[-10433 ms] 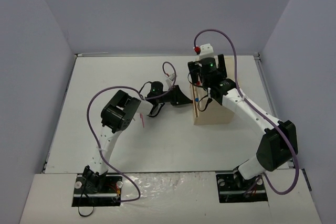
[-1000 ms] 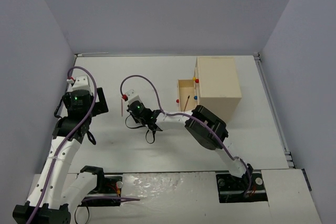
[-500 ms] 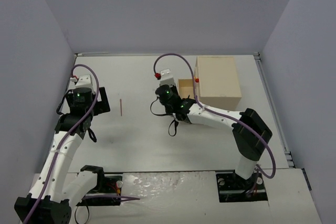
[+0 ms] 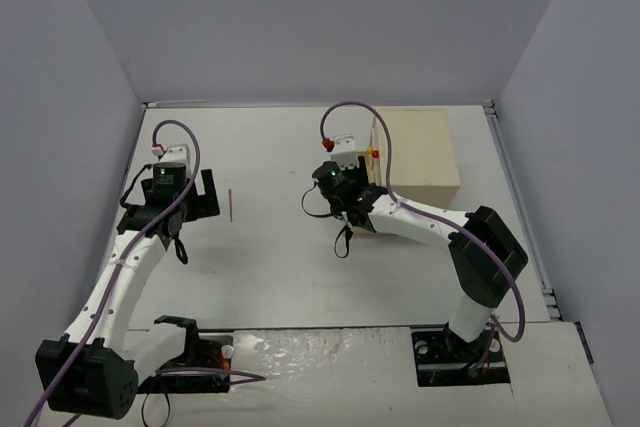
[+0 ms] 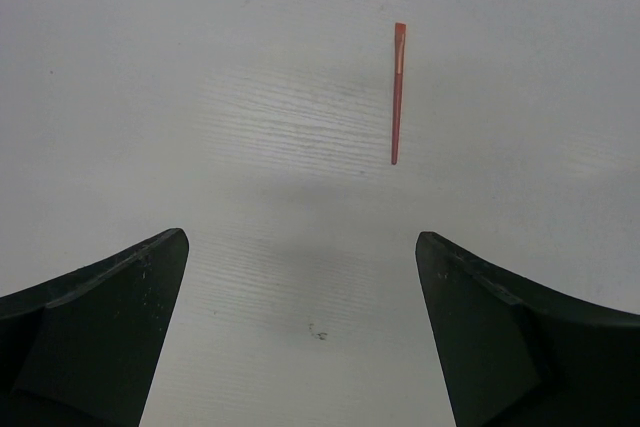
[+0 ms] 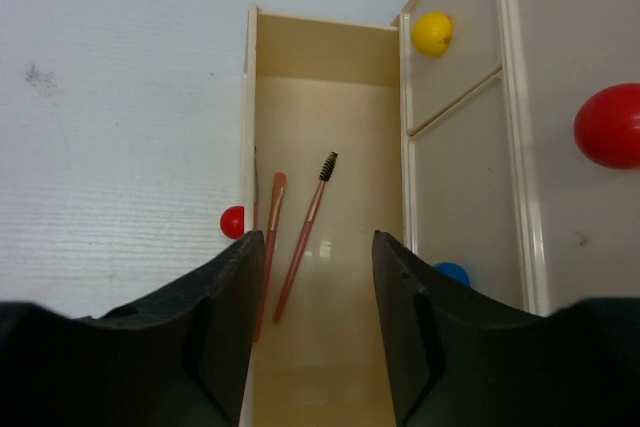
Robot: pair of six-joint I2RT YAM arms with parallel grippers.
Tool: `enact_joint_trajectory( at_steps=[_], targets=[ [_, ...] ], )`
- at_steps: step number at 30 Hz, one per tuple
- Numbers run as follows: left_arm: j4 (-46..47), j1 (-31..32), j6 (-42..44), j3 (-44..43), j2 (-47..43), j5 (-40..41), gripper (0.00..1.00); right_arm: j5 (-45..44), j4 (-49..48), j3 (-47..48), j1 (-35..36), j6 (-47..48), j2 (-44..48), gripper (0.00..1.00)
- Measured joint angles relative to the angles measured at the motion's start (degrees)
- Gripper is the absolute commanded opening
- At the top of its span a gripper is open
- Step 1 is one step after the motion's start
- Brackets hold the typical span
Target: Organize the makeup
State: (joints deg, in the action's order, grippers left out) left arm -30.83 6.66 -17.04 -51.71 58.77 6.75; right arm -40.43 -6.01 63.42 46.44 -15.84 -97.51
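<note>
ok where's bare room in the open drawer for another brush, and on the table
In the drawer, the right half of the floor and the far end are bare; the brushes crowd the left wall. On the table, the wide stretch between the left arm and right arm is bare, as is the surface around the pink brush.

A: Table (image 5: 250,117): white, matt, faint grain. Brush (image 5: 397,97): pink, matt.
B: Drawer (image 6: 325,52): pale wood, smooth, floor slightly glossy. Yellow knob (image 6: 432,33) beside the drawer: glossy. Left gripper (image 5: 300,347) fingers (image 5: 90,337): black matt plastic.
</note>
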Motion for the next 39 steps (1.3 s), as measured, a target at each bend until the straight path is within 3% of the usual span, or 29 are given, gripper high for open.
enact_joint_trajectory(
  at_steps=[5,7,9,14,22,29,39],
  targets=[
    [-0.15,0.0,-1.25,-0.34,4.23,-2.3,0.97,1.21,0.57,0.0,0.0,-0.14,0.63,0.63],
    [-0.31,0.0,-2.08,-0.95,6.5,-3.26,0.97,2.64,0.89,0.0,0.0,0.16,1.95,0.75],
    [-0.49,0.02,-2.99,-2.18,9.26,-4.12,0.97,4.82,1.01,-0.06,0.0,0.84,4.41,0.86],
    [-0.65,0.01,-4.92,-8.19,18.37,-5.5,0.92,11.58,-1.66,-1.46,0.27,1.91,14.36,1.0],
    [-1.22,0.02,-7.12,-17.6,33.77,-7.43,0.63,16.84,-3.8,-5.0,0.37,3.98,28.64,1.0],
    [-1.35,0.02,-7.93,-20.61,44.76,-8.86,0.33,18.67,-4.02,-7.69,0.35,5.27,34.69,1.0],
    [-1.36,1.41,-9.15,-25.44,50.37,-8.62,0.2,18.42,-3.99,-10.28,0.13,6.97,36.88,1.0]
  ],
)
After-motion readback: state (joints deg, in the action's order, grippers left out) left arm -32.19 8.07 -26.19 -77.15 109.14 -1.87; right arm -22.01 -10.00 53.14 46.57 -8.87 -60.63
